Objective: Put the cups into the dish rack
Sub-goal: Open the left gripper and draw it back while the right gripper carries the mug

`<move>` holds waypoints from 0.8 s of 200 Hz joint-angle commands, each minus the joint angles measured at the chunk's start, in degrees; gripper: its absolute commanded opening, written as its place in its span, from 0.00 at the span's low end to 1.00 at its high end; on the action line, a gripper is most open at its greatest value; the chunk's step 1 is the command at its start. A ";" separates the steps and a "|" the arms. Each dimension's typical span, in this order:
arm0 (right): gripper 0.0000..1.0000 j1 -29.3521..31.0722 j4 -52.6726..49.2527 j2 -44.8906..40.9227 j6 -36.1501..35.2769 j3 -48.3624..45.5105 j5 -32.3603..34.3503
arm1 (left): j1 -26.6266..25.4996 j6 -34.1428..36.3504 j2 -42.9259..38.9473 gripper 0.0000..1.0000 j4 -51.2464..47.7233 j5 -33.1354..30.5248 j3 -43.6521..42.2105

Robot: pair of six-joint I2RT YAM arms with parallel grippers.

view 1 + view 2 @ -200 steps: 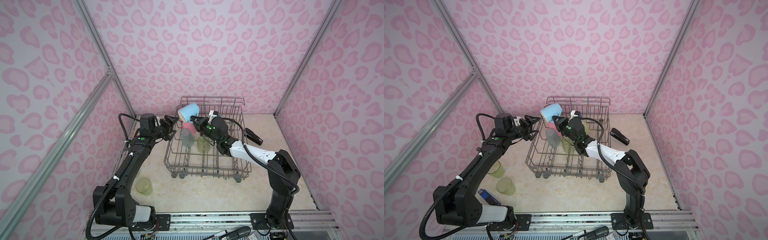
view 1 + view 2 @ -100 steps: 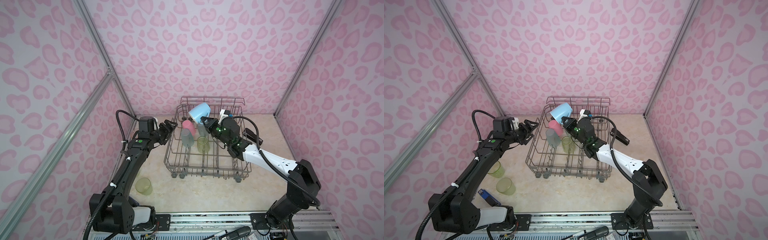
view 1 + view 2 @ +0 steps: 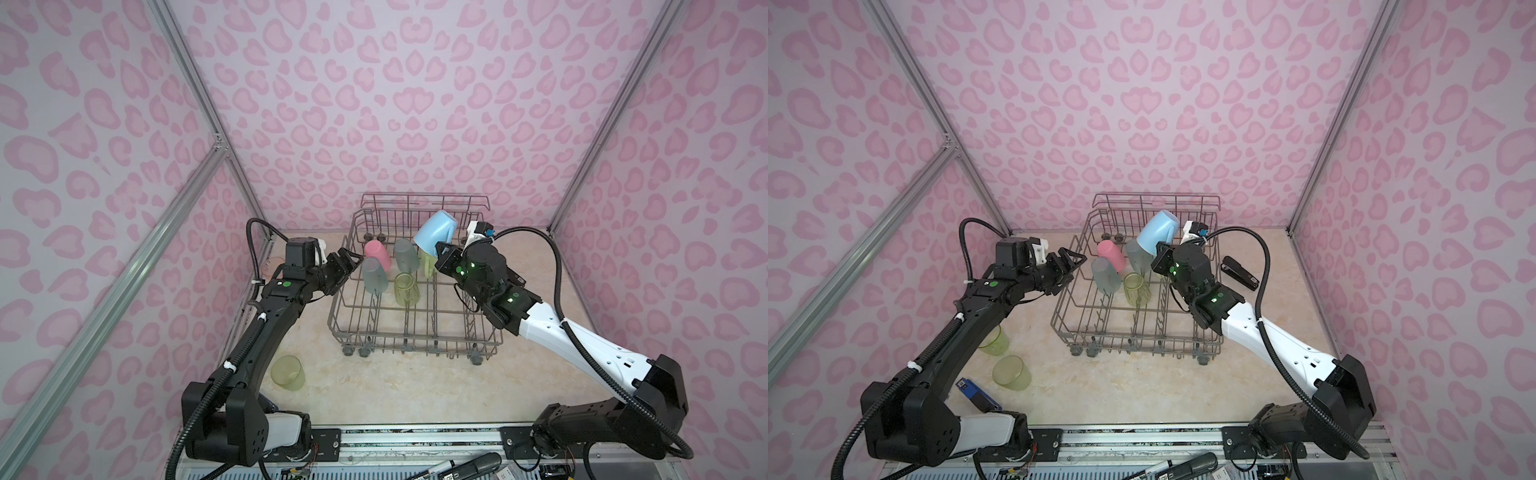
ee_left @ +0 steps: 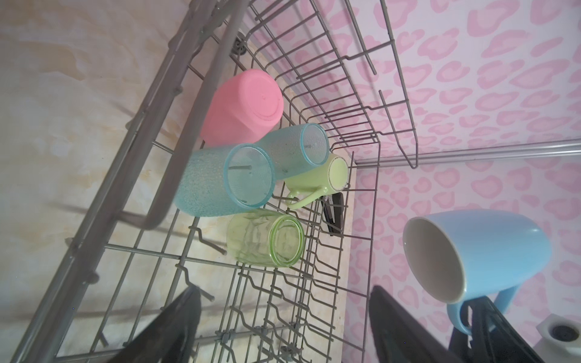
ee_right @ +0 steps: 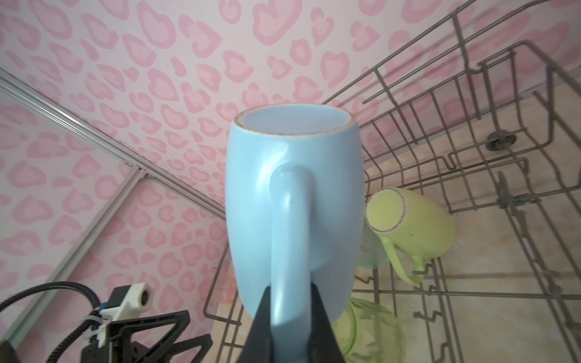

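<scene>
While the right hand (image 3: pixel 437 250) clamps its handle, the blue mug (image 3: pixel 436 232) tilts above the dish rack (image 3: pixel 419 332).

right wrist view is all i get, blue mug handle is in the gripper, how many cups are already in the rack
Observer: Five in the dish rack: a pink cup, two teal tumblers, a green tumbler and the light-green mug.
Operator: any left outside
Observer: At least two loose green tumblers stand on the table left of the rack.
Operator: anything on the rack's right
Observer: A black stapler lies on the table there.
</scene>
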 commanded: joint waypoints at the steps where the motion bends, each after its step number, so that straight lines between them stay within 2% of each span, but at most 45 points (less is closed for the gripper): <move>1: 0.00 -0.59 0.99 -1.65 -6.54 -1.85 5.41 | -1.63 4.92 0.39 0.85 1.98 1.30 1.43; 70: 0.00 -2.04 2.35 -2.79 -14.66 -6.67 7.35 | -7.17 14.51 -1.31 0.86 -0.81 -2.15 4.20; 160: 0.00 -2.33 1.16 -0.47 -16.47 -7.44 17.80 | -7.93 16.80 -0.89 0.86 -1.87 -2.25 3.95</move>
